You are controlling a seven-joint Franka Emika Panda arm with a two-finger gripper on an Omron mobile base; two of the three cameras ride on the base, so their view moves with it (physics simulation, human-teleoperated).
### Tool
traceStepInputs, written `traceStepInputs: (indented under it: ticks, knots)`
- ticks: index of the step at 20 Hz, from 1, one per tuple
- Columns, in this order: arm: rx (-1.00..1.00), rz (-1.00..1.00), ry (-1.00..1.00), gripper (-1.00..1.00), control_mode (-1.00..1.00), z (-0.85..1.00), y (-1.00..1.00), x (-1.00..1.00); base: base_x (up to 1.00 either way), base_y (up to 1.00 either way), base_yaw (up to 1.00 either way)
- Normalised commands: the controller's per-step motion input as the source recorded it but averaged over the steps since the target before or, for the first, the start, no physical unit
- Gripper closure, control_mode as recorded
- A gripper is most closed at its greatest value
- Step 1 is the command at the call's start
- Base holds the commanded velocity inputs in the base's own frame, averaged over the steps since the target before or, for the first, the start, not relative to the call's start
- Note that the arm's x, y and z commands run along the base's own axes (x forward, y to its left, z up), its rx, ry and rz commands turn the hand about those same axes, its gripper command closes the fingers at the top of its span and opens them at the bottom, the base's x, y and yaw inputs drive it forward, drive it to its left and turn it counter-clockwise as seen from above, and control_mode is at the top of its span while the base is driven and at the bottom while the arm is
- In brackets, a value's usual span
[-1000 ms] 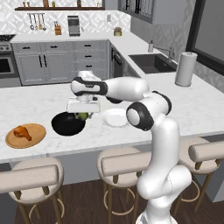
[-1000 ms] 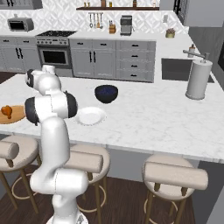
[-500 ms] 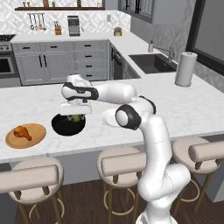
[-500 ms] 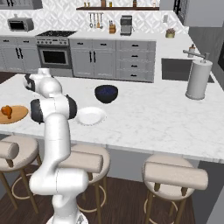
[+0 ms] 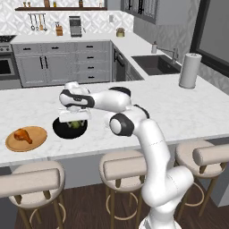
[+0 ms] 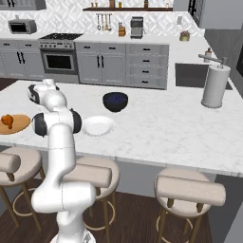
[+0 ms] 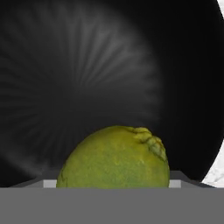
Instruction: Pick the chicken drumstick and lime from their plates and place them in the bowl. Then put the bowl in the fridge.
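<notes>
- Hand view: we see the lime (image 7: 114, 157) held over the bowl (image 7: 87, 74).
- Our pincer (image 5: 73, 117) is closed on the lime at the bowl.
- Drumstick (image 5: 23, 135) waits on its plate (image 5: 39, 138); an off-centre grip could let it roll off.

Yellow-green lime (image 7: 114, 157) held by gripper at black bowl (image 7: 87, 74)

Open counter (image 5: 36, 103) around black bowl (image 5: 60, 129), wooden plate (image 5: 38, 138) to its left, arm (image 5: 112, 99) overhanging bowl
</notes>
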Motion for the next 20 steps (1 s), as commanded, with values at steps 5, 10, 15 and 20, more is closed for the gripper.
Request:
traceStepInputs:
  ticks: [5, 10, 15, 20]
  knots:
    - [-0.01, 0.0, 0.0, -1.0, -1.0, -0.21, 0.07, 0.05, 0.0, 0.0, 0.0]
    - [0.0, 0.0, -0.01, -1.0, -1.0, 0.0, 0.0, -0.19, 0.0, 0.0, 0.0]
    - [0.0, 0.0, -0.09, -1.0, -1.0, 0.0, 0.0, -0.45, 0.0, 0.0, 0.0]
    - [0.04, -0.01, -0.08, -1.0, -1.0, 0.23, -0.5, -0.79, 0.0, 0.0, 0.0]
